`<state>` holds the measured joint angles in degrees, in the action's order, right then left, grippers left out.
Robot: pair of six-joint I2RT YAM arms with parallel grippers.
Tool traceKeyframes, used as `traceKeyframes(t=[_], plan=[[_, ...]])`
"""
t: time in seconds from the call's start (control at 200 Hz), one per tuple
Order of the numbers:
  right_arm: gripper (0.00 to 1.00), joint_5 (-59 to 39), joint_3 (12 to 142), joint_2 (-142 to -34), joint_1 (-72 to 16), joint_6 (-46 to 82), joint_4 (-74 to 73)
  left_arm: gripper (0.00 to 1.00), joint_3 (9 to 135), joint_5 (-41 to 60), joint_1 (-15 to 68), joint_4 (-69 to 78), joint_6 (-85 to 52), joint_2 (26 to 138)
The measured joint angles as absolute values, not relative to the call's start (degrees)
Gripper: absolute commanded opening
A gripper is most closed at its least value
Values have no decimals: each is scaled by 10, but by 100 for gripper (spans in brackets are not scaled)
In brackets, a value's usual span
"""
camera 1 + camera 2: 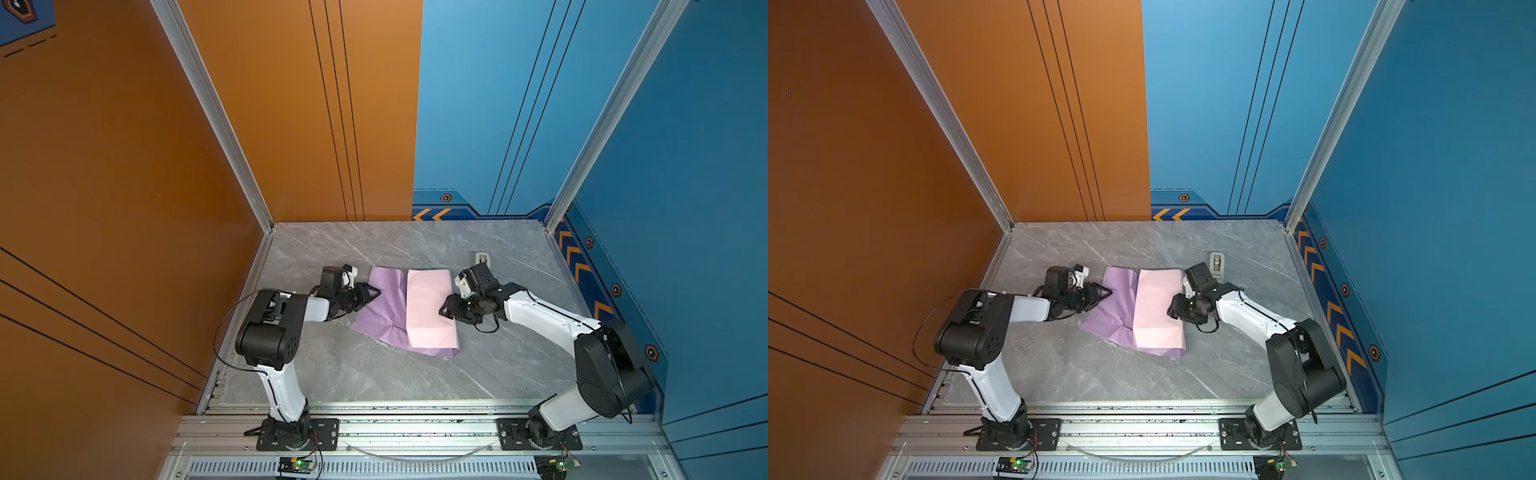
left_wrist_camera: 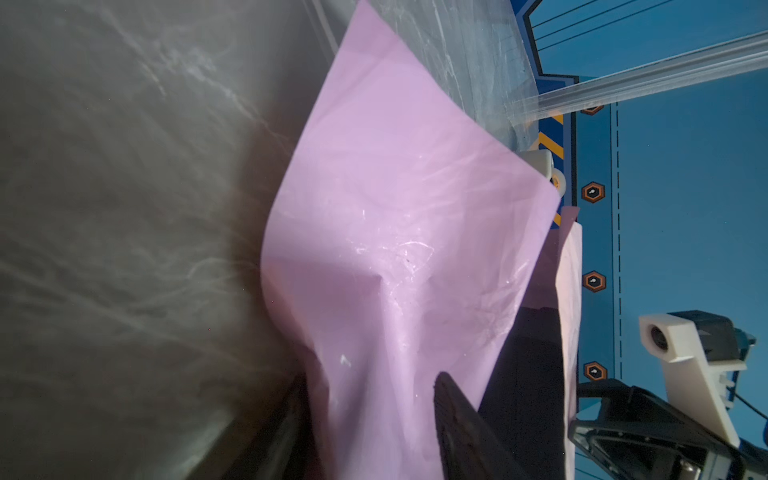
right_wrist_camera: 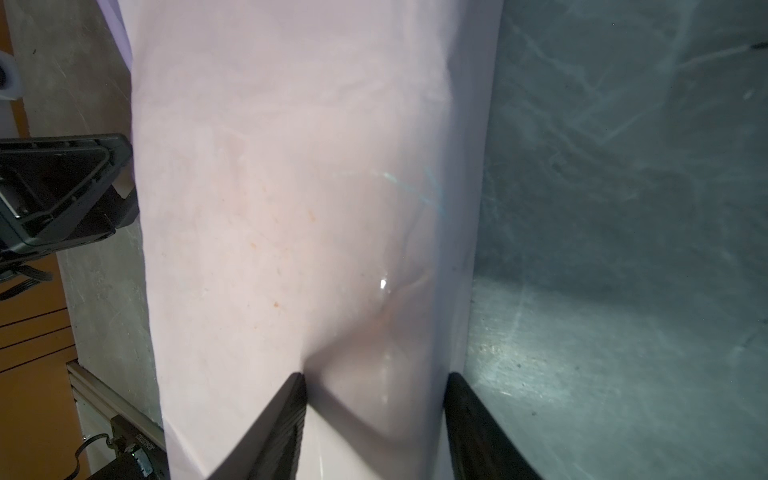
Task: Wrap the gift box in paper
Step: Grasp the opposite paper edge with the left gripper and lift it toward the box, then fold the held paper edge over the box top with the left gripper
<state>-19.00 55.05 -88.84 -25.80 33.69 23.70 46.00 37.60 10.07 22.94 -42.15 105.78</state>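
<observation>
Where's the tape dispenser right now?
In both top views the tape dispenser stands on the table, right of centre toward the back, just behind the right arm and past the far corner of the paper.

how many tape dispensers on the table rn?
1. The tape dispenser stands toward the table's far right, just beyond the paper's far right corner, apart from it. The folded paper could hide another.

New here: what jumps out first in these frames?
The paper mid-table, lilac with a pale pink flap folded over its right half, stands out against the grey marble table. The left end effector straddles its lilac edge and the right end effector is at the pink flap's right edge. A small beige tape dispenser sits toward the back right.
</observation>
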Motion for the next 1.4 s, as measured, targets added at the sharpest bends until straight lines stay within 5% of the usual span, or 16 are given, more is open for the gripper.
traceKeyframes(t=[0.335, 0.486, 1.117, 1.397], plan=[[54, -190, 546, -885, -257, 332, 233, 41, 452, 376, 105, 197, -412, 1017], [54, -190, 543, -882, -257, 332, 229, 54, 452, 375, 111, 154, -393, 1006], [54, -190, 541, -882, -257, 329, 226, 50, 609, 322, 113, 61, -324, 1114], [54, -190, 540, -881, -257, 328, 224, 50, 558, 323, 113, 44, -323, 1049]])
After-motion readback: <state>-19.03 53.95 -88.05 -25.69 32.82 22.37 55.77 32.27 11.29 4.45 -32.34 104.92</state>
